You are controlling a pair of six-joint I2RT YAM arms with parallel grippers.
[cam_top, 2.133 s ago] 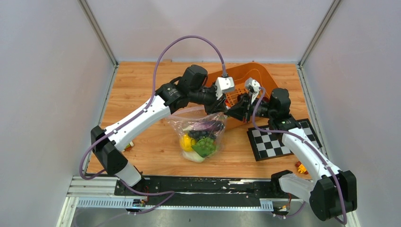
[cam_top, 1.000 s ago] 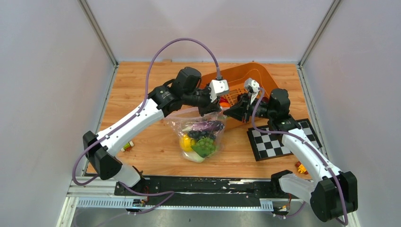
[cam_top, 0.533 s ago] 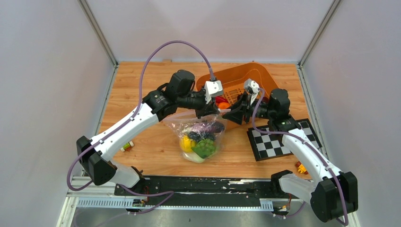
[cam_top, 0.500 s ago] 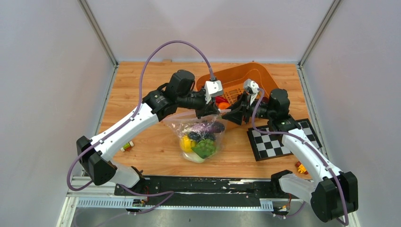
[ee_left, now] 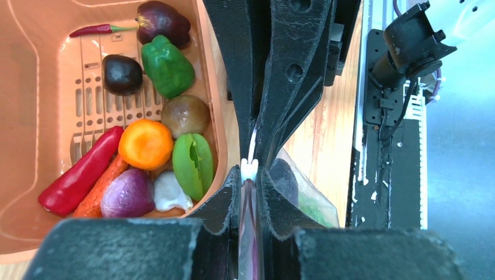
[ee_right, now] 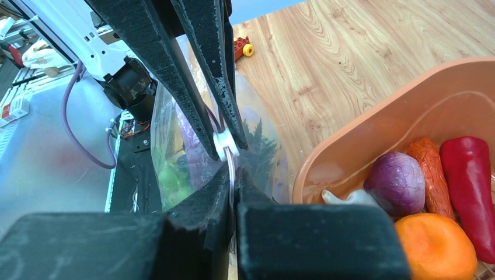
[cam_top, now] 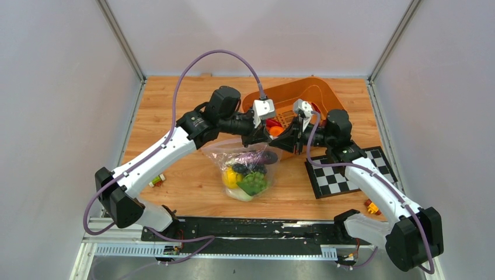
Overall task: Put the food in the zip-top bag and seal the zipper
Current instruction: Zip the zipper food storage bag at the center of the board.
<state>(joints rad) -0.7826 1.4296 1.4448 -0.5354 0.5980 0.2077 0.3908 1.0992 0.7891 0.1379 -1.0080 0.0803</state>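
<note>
The zip-top bag point(cam_top: 232, 155) stands mid-table with food point(cam_top: 250, 178) inside: lemon, green piece, grapes, eggplant. My left gripper point(cam_top: 265, 140) is shut on the zipper point(ee_left: 250, 233) at the bag's mouth. My right gripper point(cam_top: 283, 142) faces it tip to tip, shut on the same strip point(ee_right: 232, 175). A small white slider point(ee_left: 249, 168) sits between the two sets of fingertips and also shows in the right wrist view point(ee_right: 225, 144). More food point(ee_left: 146, 143) lies in the orange tub point(cam_top: 318, 93).
The tub's wall point(ee_right: 362, 134) is right behind the bag's mouth. A checkerboard point(cam_top: 344, 171) lies to the right. Small toy blocks lie at the left point(cam_top: 155, 181) and right point(cam_top: 372, 206). A black rail point(cam_top: 245, 228) runs along the near edge.
My left gripper has slid left along the bag's mouth. My right gripper has followed left until its tips meet the left one's. The bag has stayed in place.
</note>
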